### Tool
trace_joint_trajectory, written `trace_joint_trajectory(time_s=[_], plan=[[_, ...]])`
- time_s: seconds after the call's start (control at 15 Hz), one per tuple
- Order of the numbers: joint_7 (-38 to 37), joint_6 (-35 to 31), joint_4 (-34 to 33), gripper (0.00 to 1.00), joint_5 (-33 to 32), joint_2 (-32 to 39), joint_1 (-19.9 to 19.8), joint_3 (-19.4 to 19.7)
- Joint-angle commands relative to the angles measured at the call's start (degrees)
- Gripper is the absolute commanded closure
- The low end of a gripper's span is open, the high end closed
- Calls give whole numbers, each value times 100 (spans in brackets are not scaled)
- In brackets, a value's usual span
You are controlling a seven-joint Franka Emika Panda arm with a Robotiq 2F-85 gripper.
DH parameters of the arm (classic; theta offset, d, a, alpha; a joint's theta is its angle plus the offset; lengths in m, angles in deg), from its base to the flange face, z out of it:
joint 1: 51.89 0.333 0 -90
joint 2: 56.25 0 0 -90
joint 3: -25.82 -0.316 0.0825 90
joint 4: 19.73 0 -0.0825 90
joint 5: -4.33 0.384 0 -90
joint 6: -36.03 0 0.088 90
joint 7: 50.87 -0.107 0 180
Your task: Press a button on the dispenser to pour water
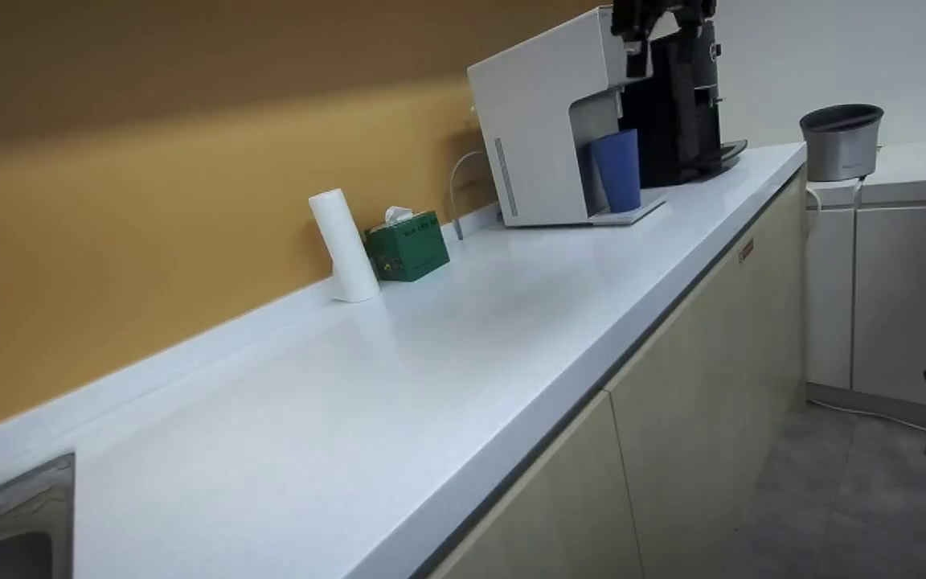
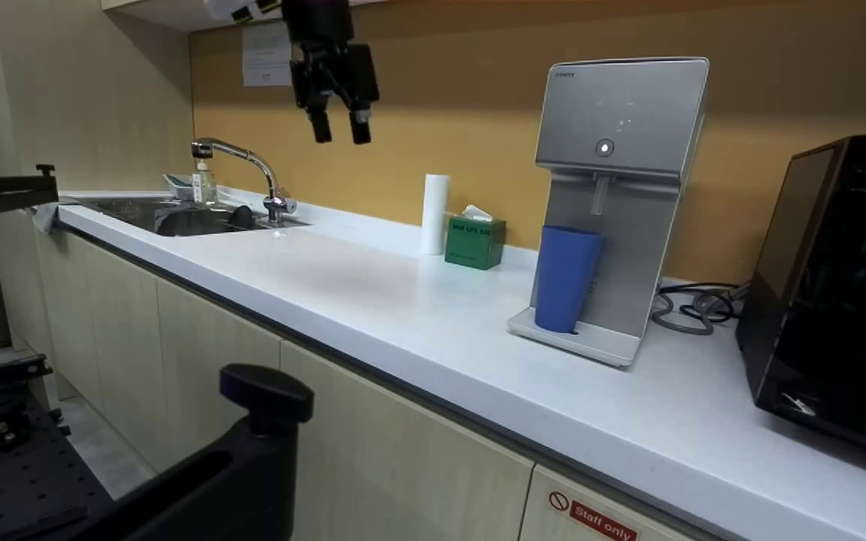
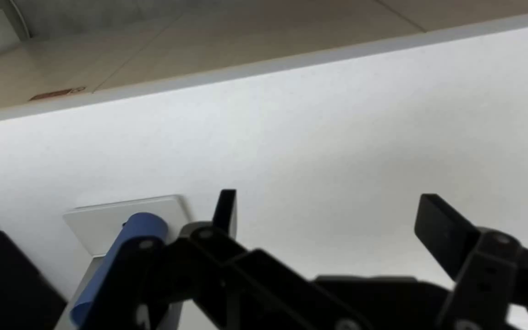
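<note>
White-sided and boxy, the slope-topped water dispenser [image 1: 539, 133] stands on the white tabletop [image 1: 334, 434] in an exterior view. In an exterior view the black two-fingered end effector [image 2: 341, 135] hangs apart from the dispenser, jaws spread; poor aim could miss the dispenser's small round lit button [image 2: 604, 148]. In the wrist view a tall blue cup [image 3: 142, 225] stands on the dispenser's flat pale tray [image 3: 99, 224], its alignment hard to judge; if off-line, water would spill.

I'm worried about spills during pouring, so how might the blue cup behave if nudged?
The blue cup would probably tip fairly easily, being tall and narrower at its base. It may also slide, as nothing visible fastens it to the dispenser tray. Its smooth-looking side suggests a slightly slippery surface.
</note>
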Motion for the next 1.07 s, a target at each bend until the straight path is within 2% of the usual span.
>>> trace_joint_trajectory(time_s=[0.0,0.27,0.33,0.47,0.67,1.0], plan=[[-652,-838,-217,0,-581,388,-487,-30],[-1341,-1367,-602,0,-976,813,-1058,3],[-865,-1323,-264,0,-853,551,-805,101],[-999,-1371,-430,0,-886,702,-949,129],[-1062,-1371,-503,0,-892,759,-960,125],[-1729,-2380,-670,0,-1490,1138,-1500,51]])
